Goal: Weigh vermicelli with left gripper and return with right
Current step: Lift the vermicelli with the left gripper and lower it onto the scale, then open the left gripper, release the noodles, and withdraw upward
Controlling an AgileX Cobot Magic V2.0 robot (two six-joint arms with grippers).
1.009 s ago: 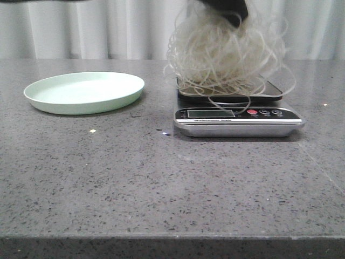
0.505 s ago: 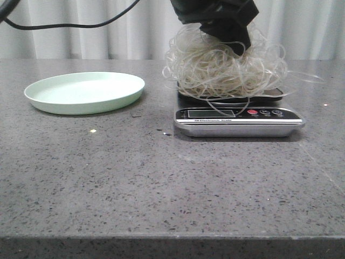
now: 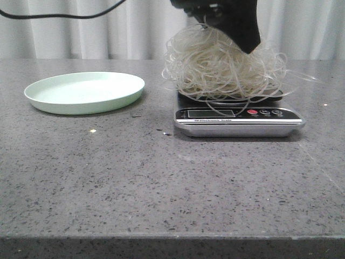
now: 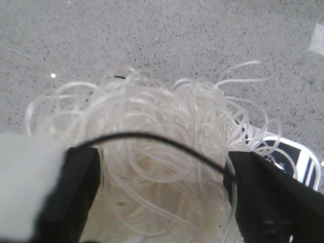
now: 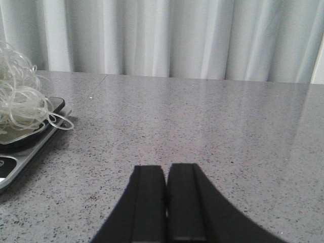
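Note:
The vermicelli [image 3: 223, 67], a fluffy tangle of whitish strands, rests on the platform of the digital scale [image 3: 237, 116]. My left gripper [image 3: 232, 32] hangs right above it, and one black finger reaches the top of the tangle. In the left wrist view the left gripper [image 4: 162, 167] is open, with its fingers [image 4: 76, 187] wide apart on either side of the vermicelli [image 4: 162, 121]. My right gripper [image 5: 166, 169] is shut and empty, low over the table to the right of the scale [image 5: 20, 147]. The vermicelli also shows in the right wrist view [image 5: 17, 109].
A pale green round plate [image 3: 84, 91] sits empty at the left of the grey speckled table. A black cable [image 3: 64, 15] hangs across the upper left. White curtains close off the back. A few strands overhang the scale's edges.
The vermicelli came down and settled on the scale platform. The left gripper followed it down, then shifted slightly, and its finger now sits at the top of the tangle.

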